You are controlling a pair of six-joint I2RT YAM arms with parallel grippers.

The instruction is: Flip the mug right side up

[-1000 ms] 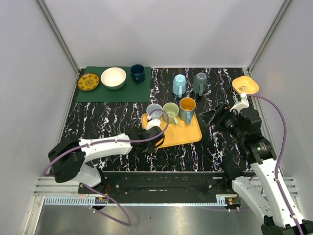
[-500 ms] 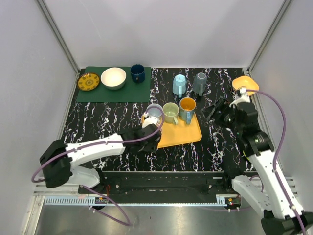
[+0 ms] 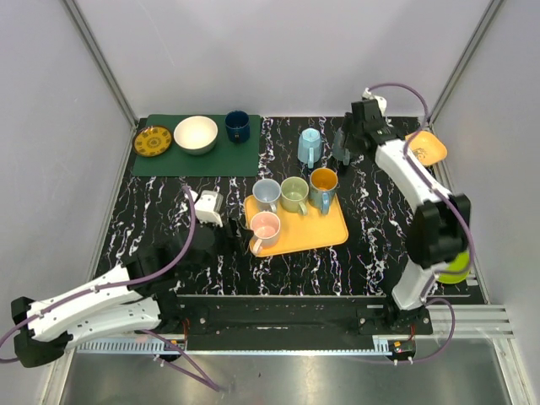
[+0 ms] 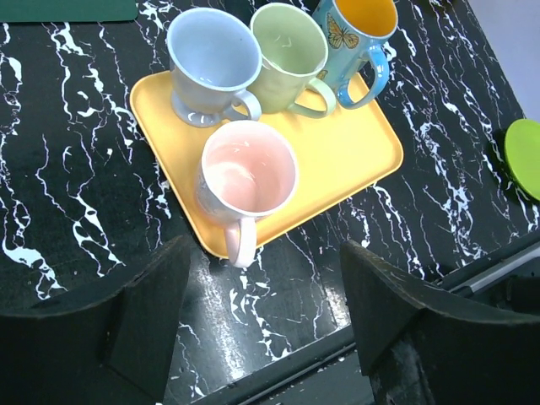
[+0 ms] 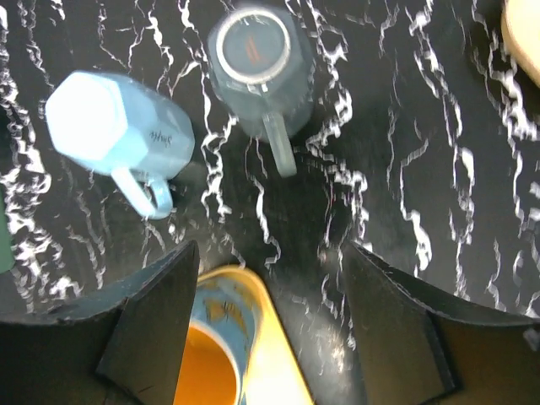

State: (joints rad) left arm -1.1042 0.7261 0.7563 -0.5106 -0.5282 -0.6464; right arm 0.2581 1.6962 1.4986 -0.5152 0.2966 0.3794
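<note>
Your left arm [image 3: 101, 299] stretches high from the near left toward the yellow tray [image 3: 322, 229]. The left gripper [image 4: 266, 253] sits just off the tray's near left edge, jaws spread wide and gripping nothing. Your right arm [image 3: 413, 177] reaches far back past the tray's far right corner, wrist bent down. The right gripper [image 5: 270, 253] is also wide apart and empty.

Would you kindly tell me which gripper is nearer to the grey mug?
Right. The right gripper hovers just above the grey mug; the left gripper is far off, by the pink mug.
</note>
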